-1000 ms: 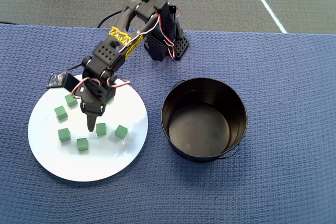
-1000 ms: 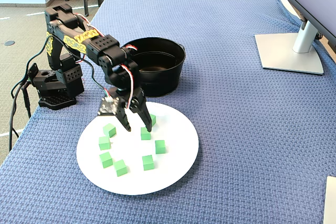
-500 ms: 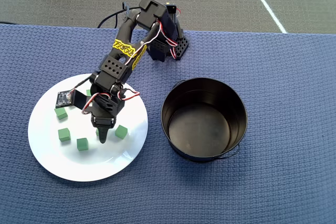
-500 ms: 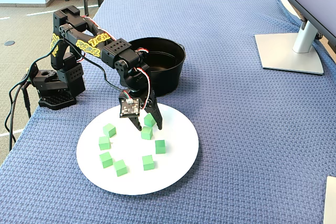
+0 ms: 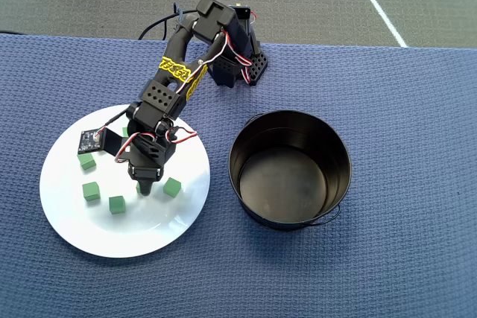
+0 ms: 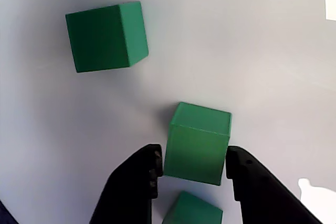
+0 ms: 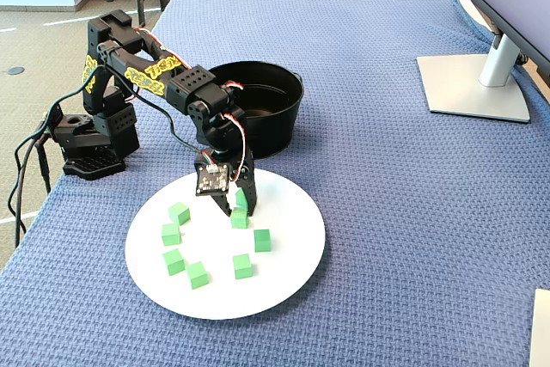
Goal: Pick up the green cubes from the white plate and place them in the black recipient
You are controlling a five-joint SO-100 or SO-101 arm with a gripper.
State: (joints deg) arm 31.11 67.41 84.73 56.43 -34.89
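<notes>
change: since half a second back, gripper (image 6: 191,169) has dropped lower over the plate and narrowed its jaws around one cube; a second back it was further up-left in the overhead view, jaws wide
gripper: both fingers (image 6: 137,174) flank a green cube (image 6: 198,142), touching or nearly touching its sides; cube sits on the plate, can't tell if the clamp is firm
other cubes: wrist view shows one (image 6: 106,35) well ahead of the fingers, another (image 6: 191,211) partly hidden between the finger bases
white plate: (image 7: 284,281) on the desk (image 7: 387,178), several green cubes (image 7: 179,238) spread over it in the fixed view
black recipient: (image 5: 289,167) just beside the plate, to its right in the overhead view; no cube inside
arm: (image 7: 155,75) reaches from its base down over the plate's far side in the fixed view
</notes>
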